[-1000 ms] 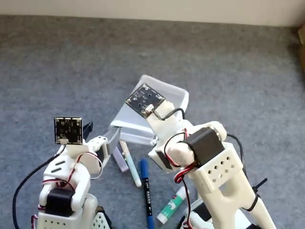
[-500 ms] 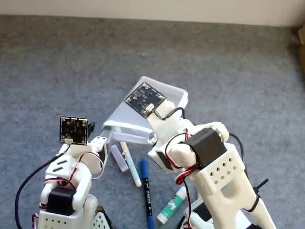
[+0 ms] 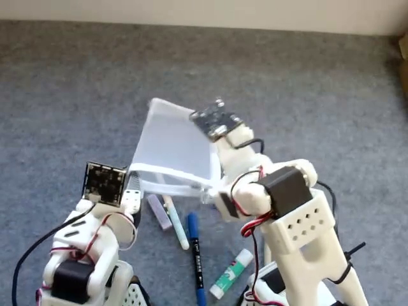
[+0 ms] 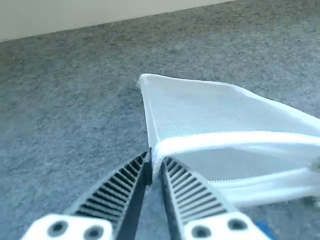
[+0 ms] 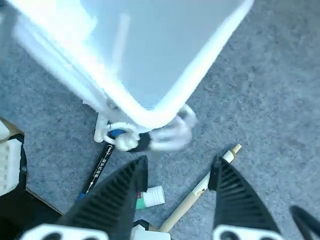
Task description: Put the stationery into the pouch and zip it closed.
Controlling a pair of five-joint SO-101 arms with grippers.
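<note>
Left claw (image 4: 155,162) pinches the tilted pouch (image 4: 210,115) by its edge, right claw (image 5: 179,162) gapes empty; that thin grip could slip, dropping it.

Left arm (image 3: 89,245) low at near-left side, wrist pitched forward. Left tool (image 4: 155,159) pinched onto corner of pouch (image 4: 215,120), ribbed fingers (image 4: 125,187) nearly meeting. Right arm (image 3: 296,220) raised higher, elbow bent, wrist tipped steeply downward. Right tool (image 5: 180,162) pointing down, black fingers spread wide apart.

White pouch (image 5: 150,50) over grey carpet (image 5: 270,100), dark pen (image 5: 100,167), glue stick (image 5: 150,196), beige pen (image 5: 200,190), pincer (image 5: 180,162) spread wide
</note>
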